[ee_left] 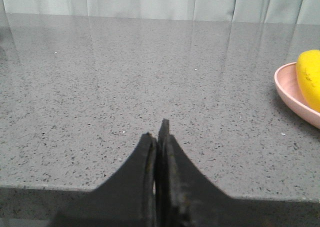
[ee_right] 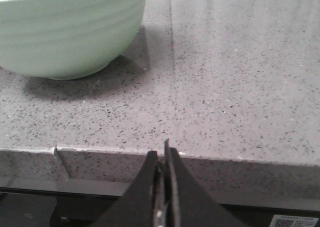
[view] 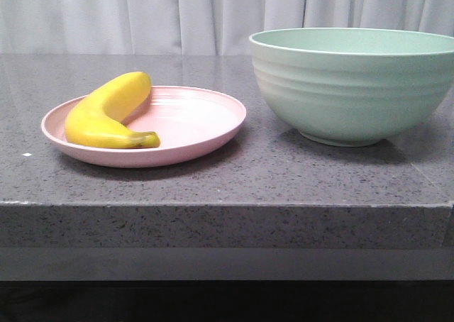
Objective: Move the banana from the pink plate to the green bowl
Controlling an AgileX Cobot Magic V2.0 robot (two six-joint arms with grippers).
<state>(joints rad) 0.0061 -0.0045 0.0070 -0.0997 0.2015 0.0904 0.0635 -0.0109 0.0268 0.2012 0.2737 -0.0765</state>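
Observation:
The yellow banana (view: 110,112) lies on the left part of the pink plate (view: 198,123), stem tip toward the front. The green bowl (view: 352,84) stands to the plate's right. Neither gripper shows in the front view. In the left wrist view my left gripper (ee_left: 158,132) is shut and empty over the counter's front edge, well left of the pink plate (ee_left: 292,94) and banana (ee_left: 310,77). In the right wrist view my right gripper (ee_right: 161,149) is shut and empty at the counter's front edge, to the right of the green bowl (ee_right: 65,32).
Everything stands on a grey speckled stone counter (view: 234,176) with a thick front edge. A pale curtain (view: 177,17) hangs behind it. A seam in the counter edge (ee_right: 56,151) shows in the right wrist view.

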